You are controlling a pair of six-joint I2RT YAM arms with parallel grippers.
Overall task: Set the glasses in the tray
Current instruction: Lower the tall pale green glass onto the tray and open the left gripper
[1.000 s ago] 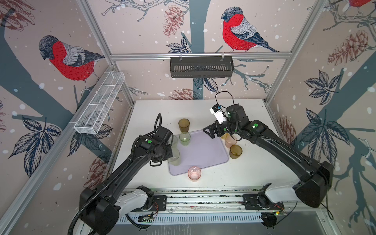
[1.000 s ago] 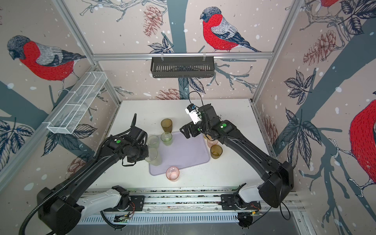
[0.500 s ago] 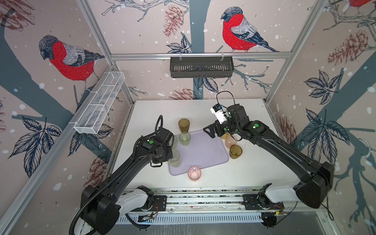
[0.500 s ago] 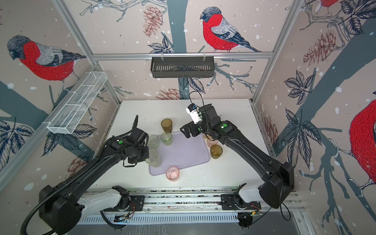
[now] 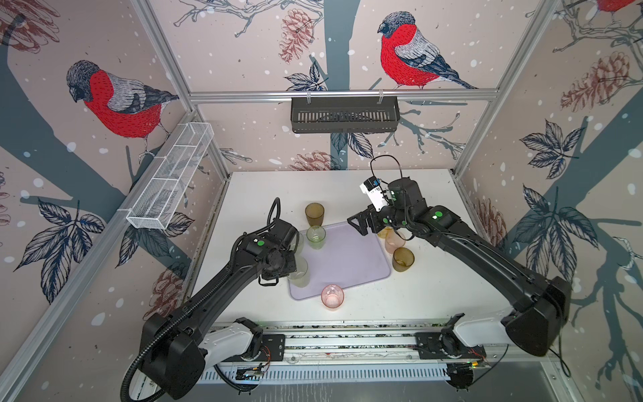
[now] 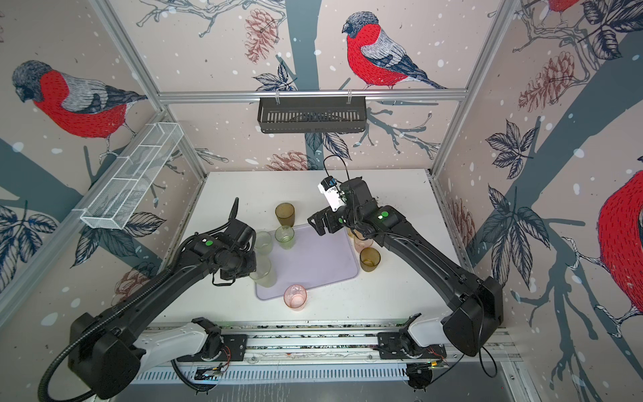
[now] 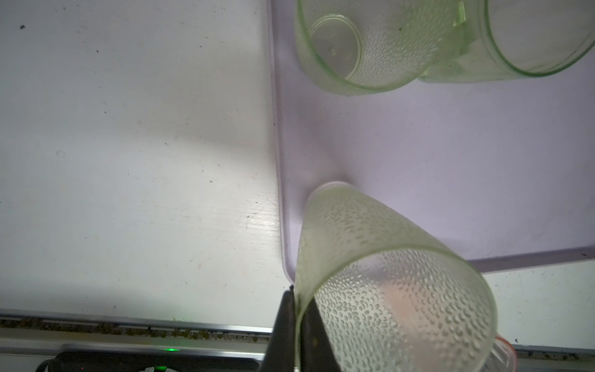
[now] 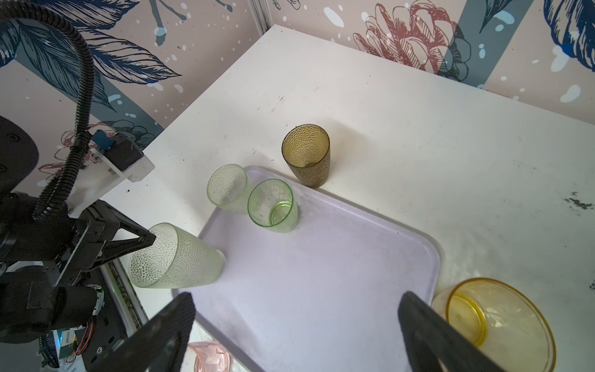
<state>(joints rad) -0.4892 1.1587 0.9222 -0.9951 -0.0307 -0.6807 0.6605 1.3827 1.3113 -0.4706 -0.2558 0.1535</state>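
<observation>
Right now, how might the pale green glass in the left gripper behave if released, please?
Probably light: the left gripper holds the pale green glass by its rim alone. Tilted at the edge of the tray, it may tip over. Its dimpled wall likely resists slipping.

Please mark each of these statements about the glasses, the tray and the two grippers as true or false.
1. The left gripper is shut on the rim of a pale green glass. True.
2. That glass is held upright. False: it is tilted, base toward the tray.
3. The right gripper holds the amber glass. False: the gripper is open and empty; the glass stands beside the tray.
4. The bright green glass stands upright in the tray. True.
5. The dark brown glass stands in the tray. False: it stands on the table.
</observation>
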